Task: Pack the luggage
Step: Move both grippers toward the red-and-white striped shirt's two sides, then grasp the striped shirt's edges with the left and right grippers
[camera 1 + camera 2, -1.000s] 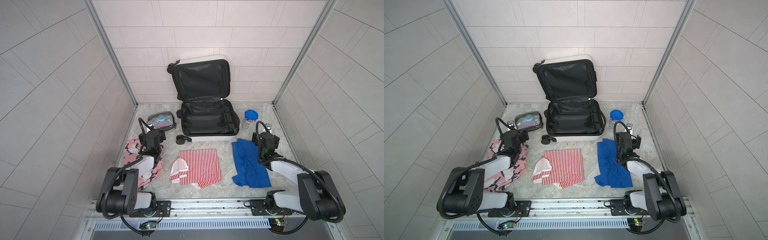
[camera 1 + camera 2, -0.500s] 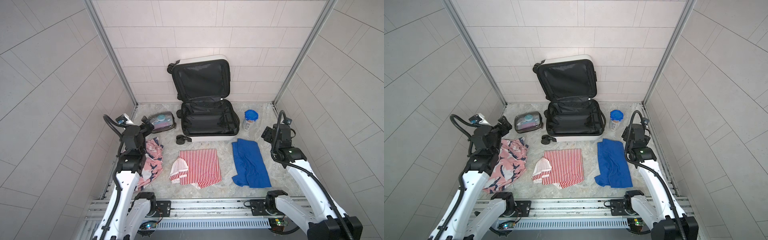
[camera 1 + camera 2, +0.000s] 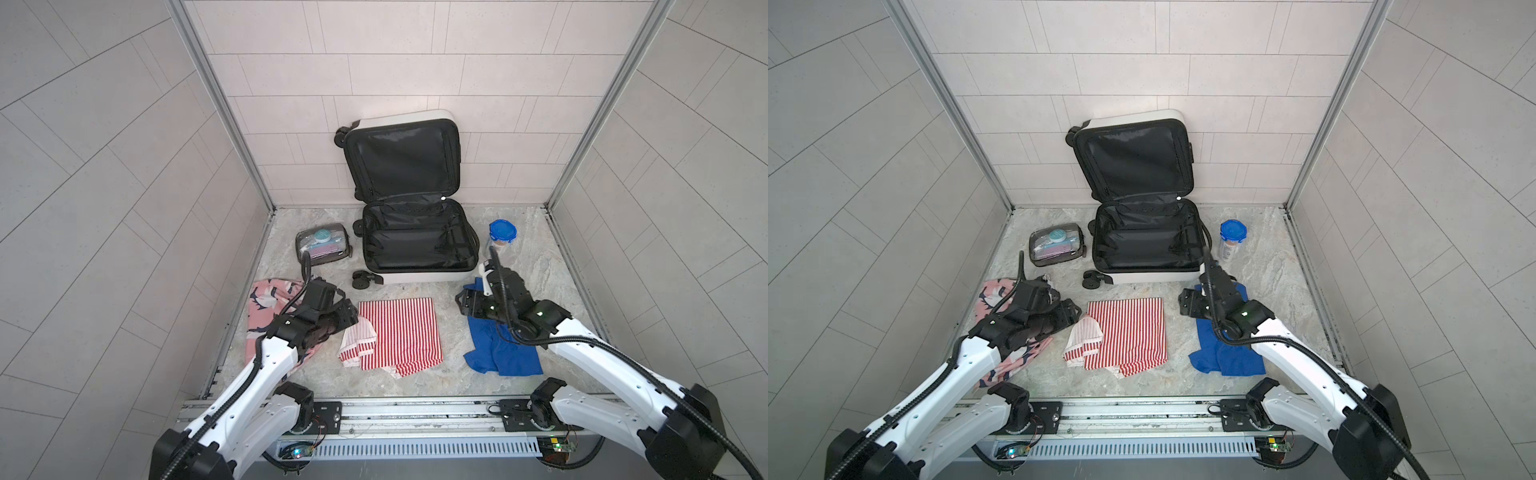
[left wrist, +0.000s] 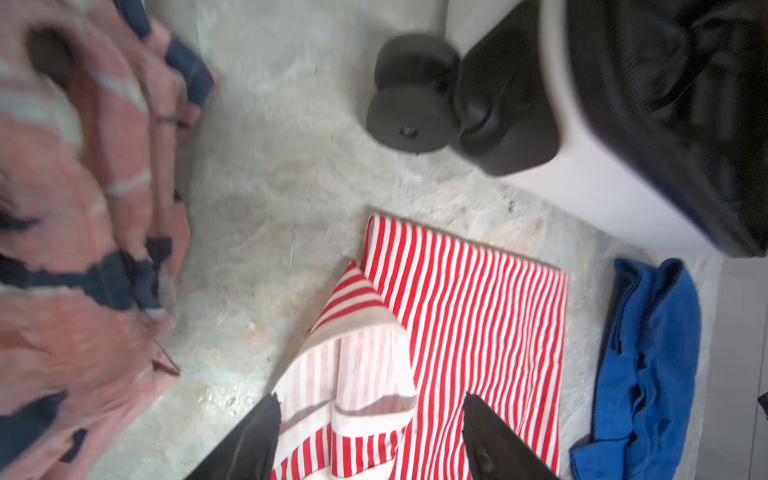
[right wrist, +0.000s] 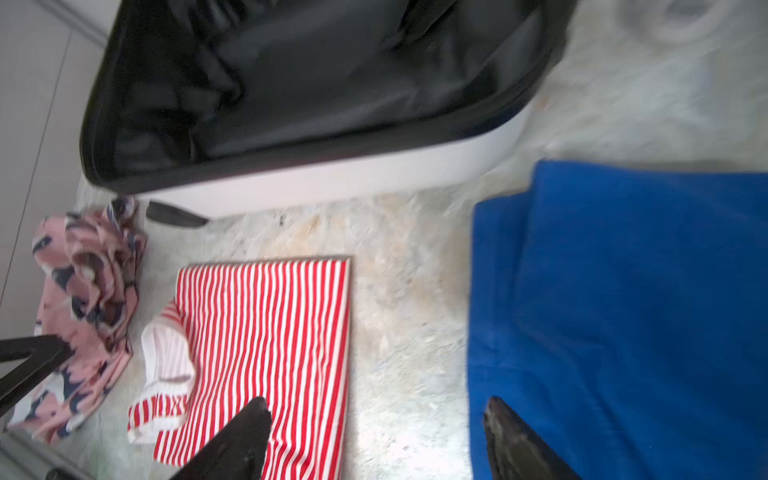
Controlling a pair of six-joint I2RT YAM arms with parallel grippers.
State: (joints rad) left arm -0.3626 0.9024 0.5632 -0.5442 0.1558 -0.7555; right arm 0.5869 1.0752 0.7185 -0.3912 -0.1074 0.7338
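Left gripper (image 4: 372,401) has its two fingers apart, with nothing between them. It hangs over the folded-back corner of the red and white striped cloth (image 4: 465,299). Behind this gripper, under its arm, lies the pink patterned cloth (image 3: 266,299).

Right gripper (image 5: 376,403) is spread too and holds nothing. It is above the strip of floor (image 5: 407,332) between the striped cloth and the blue cloth (image 5: 623,311).

Beyond both grippers, near them but not touching, the luggage (image 3: 424,277) lies open. Its lid (image 3: 401,158) leans on the back wall (image 3: 415,62), and inside only black lining shows. Past the left gripper stands a clear pouch (image 3: 322,247); past the right one, a jar with a blue lid (image 3: 501,237).
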